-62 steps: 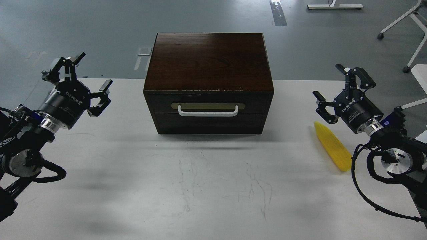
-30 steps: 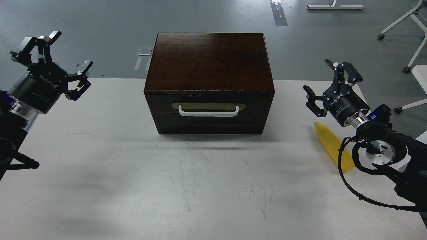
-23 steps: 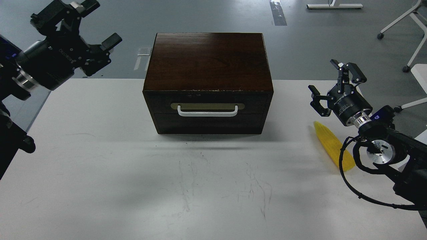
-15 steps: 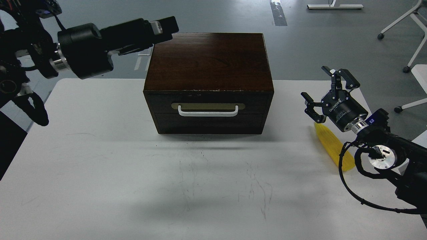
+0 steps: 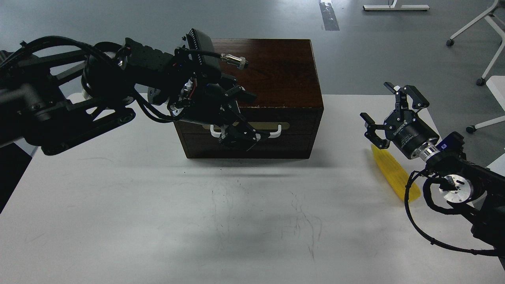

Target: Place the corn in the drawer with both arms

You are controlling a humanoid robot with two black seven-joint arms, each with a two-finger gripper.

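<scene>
The dark brown wooden box (image 5: 276,71) stands at the back middle of the white table (image 5: 158,205). Its drawer (image 5: 296,123) is shut, and the ends of its white bar handle (image 5: 277,133) show. My left arm reaches across from the left. My left gripper (image 5: 242,132) hangs in front of the handle's left and middle part with its fingers spread, and hides that part. The yellow corn (image 5: 394,171) lies on the table at the right. My right gripper (image 5: 380,106) is open and empty, just above and behind the corn's far tip.
My left arm's bulk covers the box's left side and the table's back left. A chair base with castors (image 5: 481,81) and a desk foot (image 5: 394,7) stand on the grey floor beyond. The table's right edge runs close to the corn.
</scene>
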